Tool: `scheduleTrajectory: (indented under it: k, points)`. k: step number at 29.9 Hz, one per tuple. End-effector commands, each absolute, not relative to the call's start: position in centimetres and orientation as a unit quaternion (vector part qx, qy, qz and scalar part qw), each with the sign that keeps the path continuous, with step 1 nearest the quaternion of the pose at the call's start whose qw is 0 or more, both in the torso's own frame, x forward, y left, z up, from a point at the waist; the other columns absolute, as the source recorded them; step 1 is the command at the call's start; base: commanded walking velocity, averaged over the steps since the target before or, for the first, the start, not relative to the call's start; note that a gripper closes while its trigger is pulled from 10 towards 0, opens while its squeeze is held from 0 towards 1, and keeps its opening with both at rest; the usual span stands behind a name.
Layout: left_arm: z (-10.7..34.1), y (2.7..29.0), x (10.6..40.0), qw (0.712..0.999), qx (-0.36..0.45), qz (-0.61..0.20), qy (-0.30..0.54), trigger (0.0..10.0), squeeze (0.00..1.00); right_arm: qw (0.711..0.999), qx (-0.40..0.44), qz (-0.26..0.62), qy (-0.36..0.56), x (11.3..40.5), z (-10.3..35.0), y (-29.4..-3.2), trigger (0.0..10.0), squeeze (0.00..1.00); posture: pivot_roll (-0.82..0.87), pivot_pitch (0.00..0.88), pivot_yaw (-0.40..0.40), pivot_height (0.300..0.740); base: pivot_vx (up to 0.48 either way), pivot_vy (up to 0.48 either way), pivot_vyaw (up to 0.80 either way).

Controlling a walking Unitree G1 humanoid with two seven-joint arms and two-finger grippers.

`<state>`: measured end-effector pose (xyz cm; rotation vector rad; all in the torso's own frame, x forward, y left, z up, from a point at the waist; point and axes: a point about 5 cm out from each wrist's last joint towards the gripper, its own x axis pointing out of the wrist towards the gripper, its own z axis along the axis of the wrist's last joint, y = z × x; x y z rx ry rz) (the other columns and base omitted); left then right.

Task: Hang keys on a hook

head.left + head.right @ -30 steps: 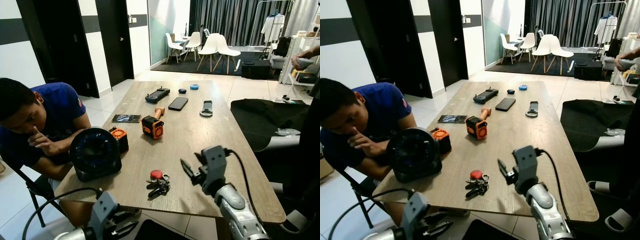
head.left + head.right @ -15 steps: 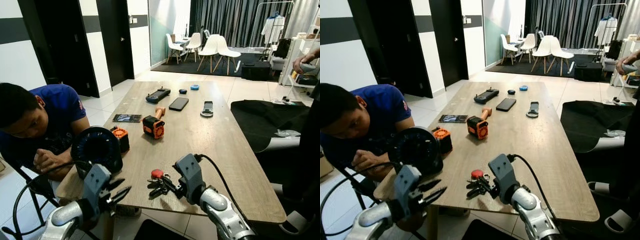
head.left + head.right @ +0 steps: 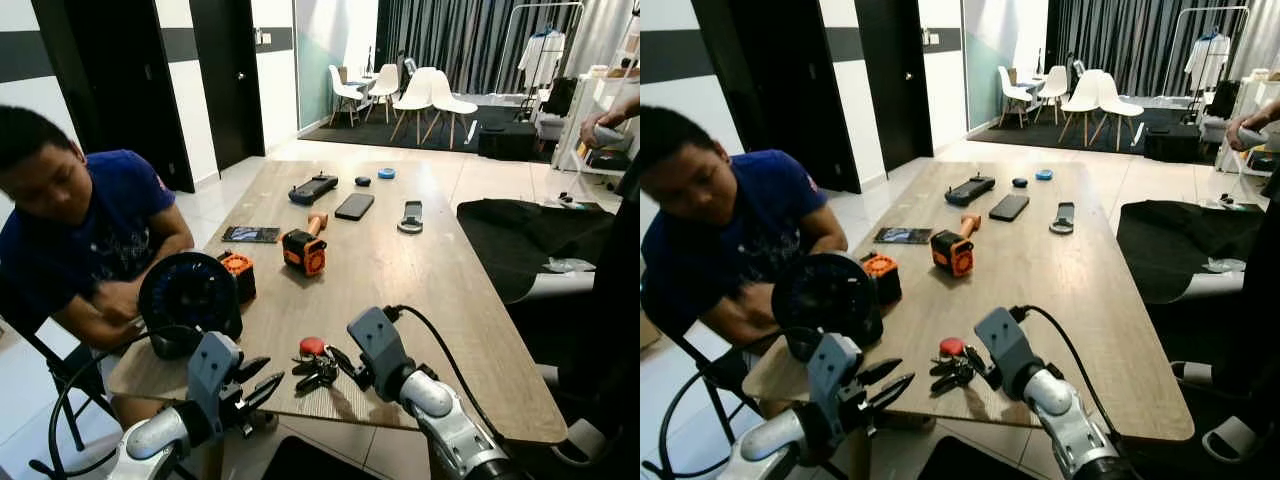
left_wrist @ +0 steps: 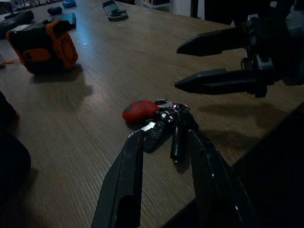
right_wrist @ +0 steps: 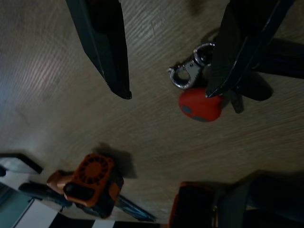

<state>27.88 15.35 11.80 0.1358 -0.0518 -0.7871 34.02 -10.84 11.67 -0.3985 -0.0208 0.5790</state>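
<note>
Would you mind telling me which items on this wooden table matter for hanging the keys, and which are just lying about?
For the job:
- bunch of dark keys with a red fob
- right tool, open beside the keys
- left tool, open at the table's near edge

Lying about:
- round black fan
- orange-and-black power tool
- black smartphone
- dark handheld controller
- small blue disc

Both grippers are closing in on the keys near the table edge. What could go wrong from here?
1. The right gripper is open beside the keys, not around them; closing now could pinch only the clasp or shove the bunch.
2. The left gripper, open too, points at the same bunch; the fingers may collide.
3. The keys lie near the table's front edge; a nudge might drop them.
</note>
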Motion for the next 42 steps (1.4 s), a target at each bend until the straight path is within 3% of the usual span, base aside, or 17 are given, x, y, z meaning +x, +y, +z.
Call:
scheduleTrajectory:
  k: [1, 23, 24, 25, 27, 28, 30, 31, 33, 42]
  points:
    - [11.7, 14.9, 27.7, 0.921, 0.066, -0.383, -0.025, 10.0, 0.00, 0.933, -0.204, 0.298, -0.010, 34.0, 11.5, -10.3, 10.0, 0.00, 0.04, 0.043, -0.008, 0.740, 0.000, 0.000, 0.00]
    - [12.0, 14.0, 27.1, 0.927, 0.056, -0.368, -0.045, 10.0, 0.00, 0.926, -0.211, 0.311, -0.038, 34.6, 12.4, -9.9, 10.0, 0.00, 0.05, 0.042, -0.060, 0.740, 0.000, 0.000, 0.00]
    - [12.0, 14.1, 27.0, 0.927, 0.057, -0.368, -0.046, 10.0, 0.00, 0.925, -0.189, 0.327, -0.038, 34.4, 12.3, -9.6, 10.0, 0.54, 0.05, 0.042, -0.060, 0.740, 0.000, 0.000, 0.00]
    - [12.1, 14.2, 27.0, 0.927, 0.059, -0.368, -0.046, 10.0, 0.00, 0.926, -0.168, 0.336, -0.036, 34.2, 12.2, -9.4, 10.0, 0.82, 0.05, 0.036, -0.061, 0.740, 0.000, 0.000, 0.00]
    - [12.1, 14.3, 27.0, 0.927, 0.060, -0.368, -0.047, 10.0, 0.00, 0.927, -0.154, 0.341, -0.036, 34.0, 12.2, -9.3, 10.0, 0.82, 0.05, 0.036, -0.061, 0.740, 0.000, 0.000, 0.00]
    - [12.1, 14.3, 27.0, 0.927, 0.061, -0.367, -0.046, 10.0, 0.00, 0.931, -0.131, 0.338, -0.035, 33.9, 12.1, -9.2, 10.0, 0.95, 0.05, 0.035, -0.061, 0.740, 0.000, 0.000, 0.00]
    - [12.1, 14.3, 27.0, 0.927, 0.061, -0.367, -0.046, 10.0, 0.00, 0.931, -0.131, 0.338, -0.035, 33.9, 12.1, -9.2, 10.0, 0.95, 0.05, 0.035, -0.061, 0.740, 0.000, 0.000, 0.00]
    - [12.1, 14.3, 27.0, 0.927, 0.062, -0.367, -0.046, 10.0, 0.00, 0.939, -0.103, 0.327, -0.035, 33.6, 11.8, -9.1, 10.0, 0.84, 0.05, 0.034, -0.060, 0.740, 0.000, 0.000, 0.00]
    - [12.1, 14.4, 26.8, 0.926, 0.062, -0.370, -0.043, 10.0, 0.00, 0.949, -0.054, 0.309, -0.033, 32.4, 10.9, -8.6, 10.0, 0.00, 0.05, 0.042, -0.047, 0.740, 0.000, 0.000, 0.00]
    - [12.1, 14.3, 26.7, 0.922, 0.060, -0.381, -0.037, 10.0, 0.00, 0.956, -0.028, 0.291, 0.012, 30.6, 8.5, -8.7, 10.0, 0.00, 0.05, 0.050, -0.026, 0.740, 0.000, 0.000, 0.00]
